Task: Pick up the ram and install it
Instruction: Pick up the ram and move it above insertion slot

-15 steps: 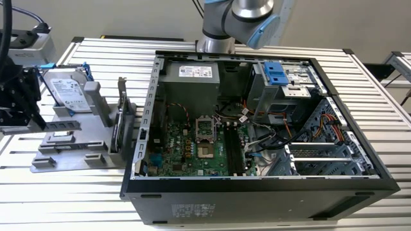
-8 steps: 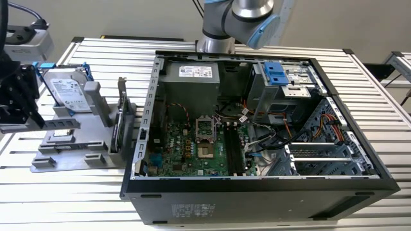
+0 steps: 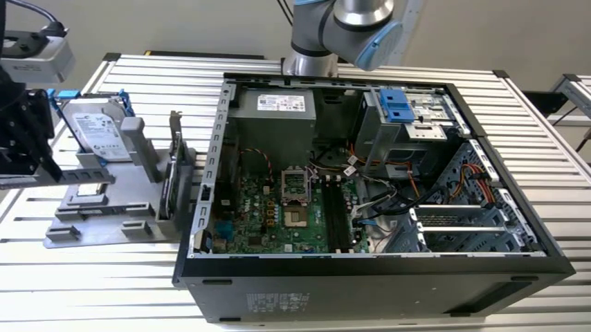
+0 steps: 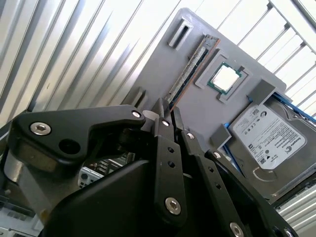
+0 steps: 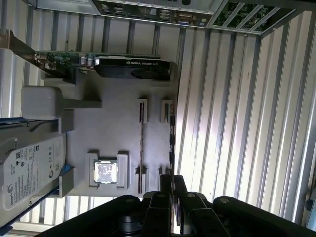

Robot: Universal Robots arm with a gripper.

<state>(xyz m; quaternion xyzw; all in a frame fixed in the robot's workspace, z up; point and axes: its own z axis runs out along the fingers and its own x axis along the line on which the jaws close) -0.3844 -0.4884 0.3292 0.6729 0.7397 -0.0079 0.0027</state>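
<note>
One ram (image 5: 142,148) is a thin green stick standing on its edge in a slot of the grey holder (image 5: 116,103), beside the small square processor. In the second wrist view the ram (image 4: 190,69) runs away from the fingertips across the holder. My gripper (image 5: 171,180) hangs above the holder's near end, a little to the side of the ram's line. It is shut, its black fingers (image 4: 161,120) closed on another ram stick. In the exterior view the gripper (image 3: 32,149) is at the far left, over the holder (image 3: 102,225).
The open computer case (image 3: 369,277) lies to the exterior view's right of the holder, its motherboard (image 3: 277,221) and long black memory slots (image 3: 337,214) facing up. On the holder sit a silver hard drive (image 5: 29,173), a processor (image 5: 105,173) and a graphics card (image 5: 128,66). The slatted table (image 5: 247,123) carries everything.
</note>
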